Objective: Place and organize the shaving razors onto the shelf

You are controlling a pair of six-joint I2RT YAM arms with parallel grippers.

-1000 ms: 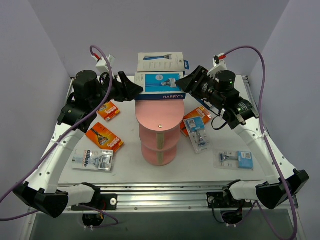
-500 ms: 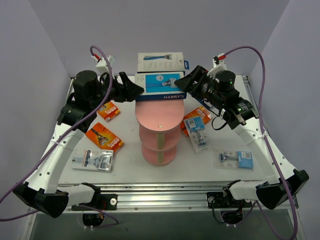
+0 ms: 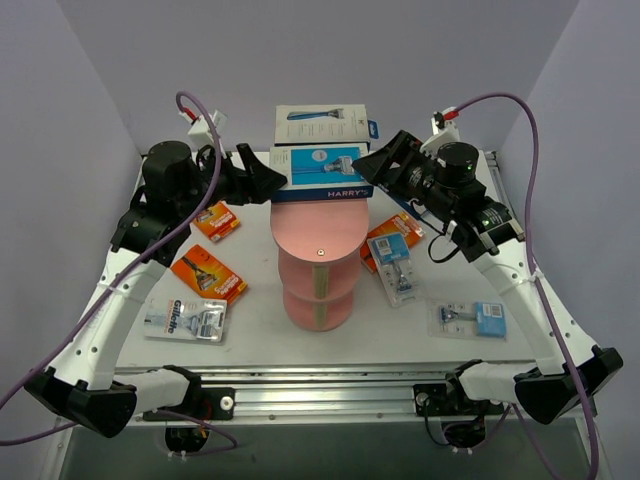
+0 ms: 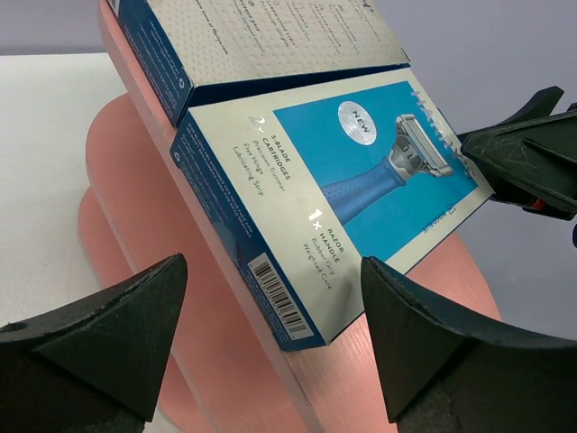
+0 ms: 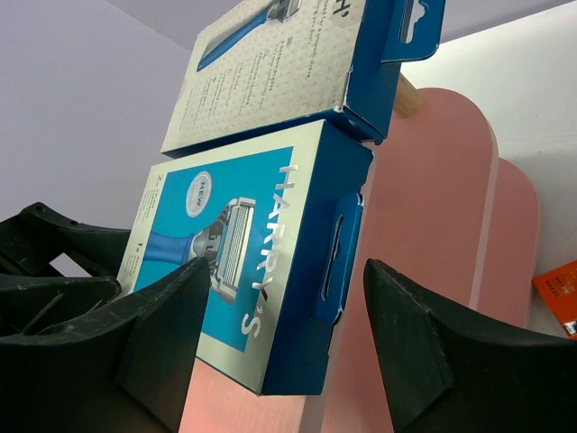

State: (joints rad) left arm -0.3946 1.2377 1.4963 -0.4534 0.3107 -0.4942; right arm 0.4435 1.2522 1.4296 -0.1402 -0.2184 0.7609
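Flanking front razor box (image 3: 320, 165) on shelf (image 3: 318, 228) top tier with left claw (image 3: 272, 178) and right claw (image 3: 368, 165), both spread open, second box (image 3: 320, 122) right behind, loose packs (image 3: 208, 275) down on table (image 3: 260, 330).

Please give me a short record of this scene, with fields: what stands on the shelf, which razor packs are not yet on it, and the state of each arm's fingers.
Shelf: pink three-tier shelf
On top tier: two Harry's boxes, front box and rear box
Left gripper: fingers open, at the front box's left end
Right gripper: fingers open, at its right end
Not shelved, left: two orange cards, Gillette pack
Not shelved, right: orange card, two blue-card packs
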